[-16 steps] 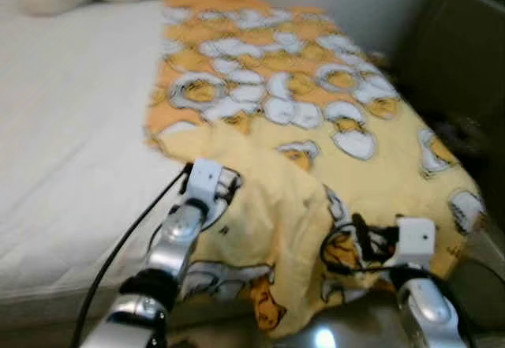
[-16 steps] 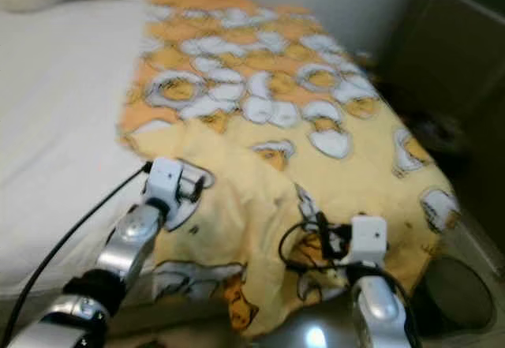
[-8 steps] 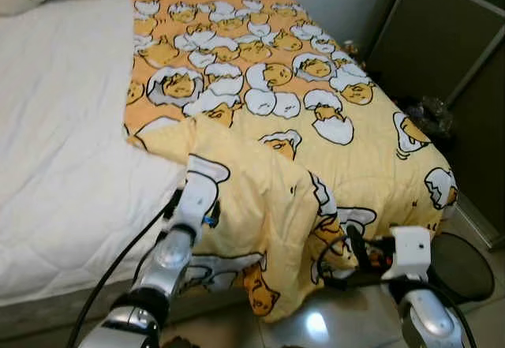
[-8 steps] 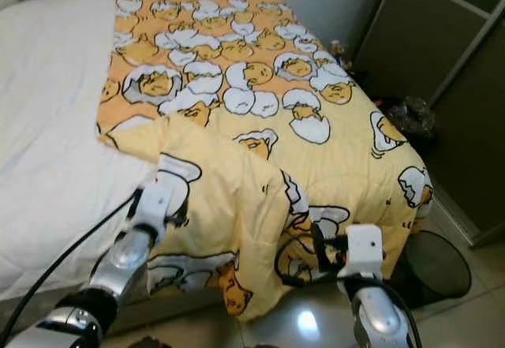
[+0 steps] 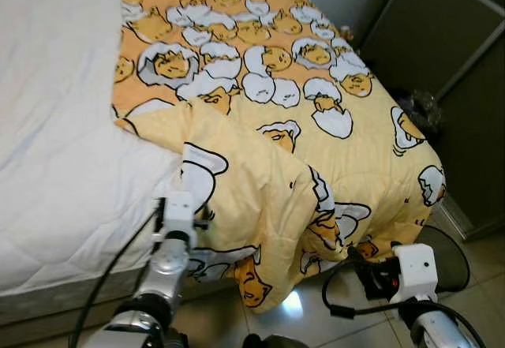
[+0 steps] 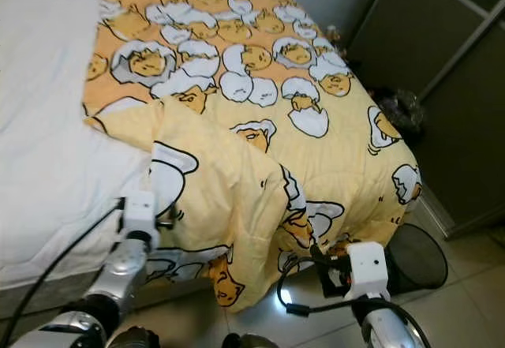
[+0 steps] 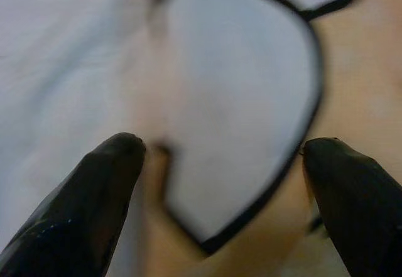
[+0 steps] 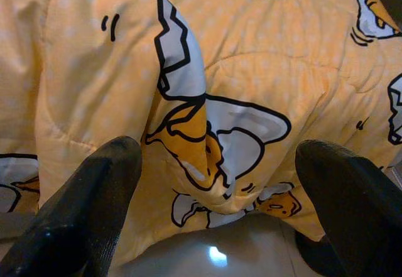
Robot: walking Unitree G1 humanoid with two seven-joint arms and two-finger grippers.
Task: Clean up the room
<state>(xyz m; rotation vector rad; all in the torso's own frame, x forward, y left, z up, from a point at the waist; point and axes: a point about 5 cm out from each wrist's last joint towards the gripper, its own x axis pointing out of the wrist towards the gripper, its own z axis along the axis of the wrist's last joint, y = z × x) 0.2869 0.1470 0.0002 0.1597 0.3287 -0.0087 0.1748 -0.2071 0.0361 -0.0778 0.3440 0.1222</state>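
Two eye views show a yellow quilt (image 5: pixel 316 119) covering the bed's (image 5: pixel 55 159) right half, its corner hanging over the foot. Left gripper's (image 7: pixel 220 164) jaws spread against the quilt edge. Right gripper's (image 8: pixel 217 195) jaws spread, facing the hanging corner.

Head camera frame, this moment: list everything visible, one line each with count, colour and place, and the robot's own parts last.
Blanket: one, yellow-orange with egg cartoon characters, covering the bed's right part, its near left corner folded back over itself and its edge hanging toward the floor.
Mattress: one, white quilted, bare on the left.
Cabinet: one, dark, right of the bed.
Bin: one, black and round, on the floor by the bed's near right corner.
Floor: pale glossy tile, with a light reflection.
Left gripper: fingers apart, at the folded blanket edge.
Right gripper: fingers apart, facing the hanging blanket.
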